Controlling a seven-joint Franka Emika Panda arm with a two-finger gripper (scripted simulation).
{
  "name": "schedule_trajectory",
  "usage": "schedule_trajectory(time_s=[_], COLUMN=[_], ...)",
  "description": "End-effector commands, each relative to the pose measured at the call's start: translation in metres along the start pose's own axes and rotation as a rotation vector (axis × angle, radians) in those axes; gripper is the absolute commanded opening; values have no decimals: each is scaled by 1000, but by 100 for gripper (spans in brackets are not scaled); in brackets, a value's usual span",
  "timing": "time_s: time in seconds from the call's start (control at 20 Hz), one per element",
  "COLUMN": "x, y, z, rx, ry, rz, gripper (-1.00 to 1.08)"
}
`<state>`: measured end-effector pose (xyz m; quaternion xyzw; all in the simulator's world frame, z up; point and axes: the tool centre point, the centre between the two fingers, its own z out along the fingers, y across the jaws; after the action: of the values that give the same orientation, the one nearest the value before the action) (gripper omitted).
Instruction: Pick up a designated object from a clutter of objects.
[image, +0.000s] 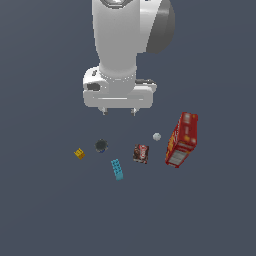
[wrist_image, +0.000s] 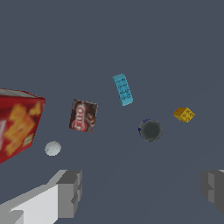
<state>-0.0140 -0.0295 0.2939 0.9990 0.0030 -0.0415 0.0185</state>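
The end effector (image: 118, 111) hangs above the desk (image: 45, 210) with its fingers (wrist_image: 70, 192) spread wide apart and nothing between them. It is clear of every item; the items lie on the desk below it, on its near side in the exterior view.

The can (image: 101, 145) is the item closest under the end effector, a dark round one. The cyan brick (image: 118, 169), an oblong with studs on top, lies flat just near and to the exterior view's right of that can, apart from it. It is the nearest item in the exterior view. Nothing rests on it or touches it.

The yellow brick (image: 79, 153) sits to the exterior view's left of the can. The brown box (image: 141, 153) lies to the right of the cyan brick, with a gap between them. The white ball (image: 157, 136) lies beyond the brown box, and the red box (image: 182, 139) stands at the far right, well apart from the cyan brick.
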Motion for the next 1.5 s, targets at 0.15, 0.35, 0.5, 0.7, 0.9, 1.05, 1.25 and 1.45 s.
schedule_trajectory(time_s=[0.15,0.35,0.5,0.7,0.9,1.05,1.25,1.45], x=[4,14,24,41,61,76,91,100], y=[1,1,2,4,6,8,10,12], z=[5,17,30,54,88,117,153,181], rx=[0,2,3,6,9,13,16,19], ry=[2,7,13,23,37,49,64,75], rz=[-11,-33,-58,-101,-157,-203,-255,-294], gripper=[100,100,100,100,100,100,100,100])
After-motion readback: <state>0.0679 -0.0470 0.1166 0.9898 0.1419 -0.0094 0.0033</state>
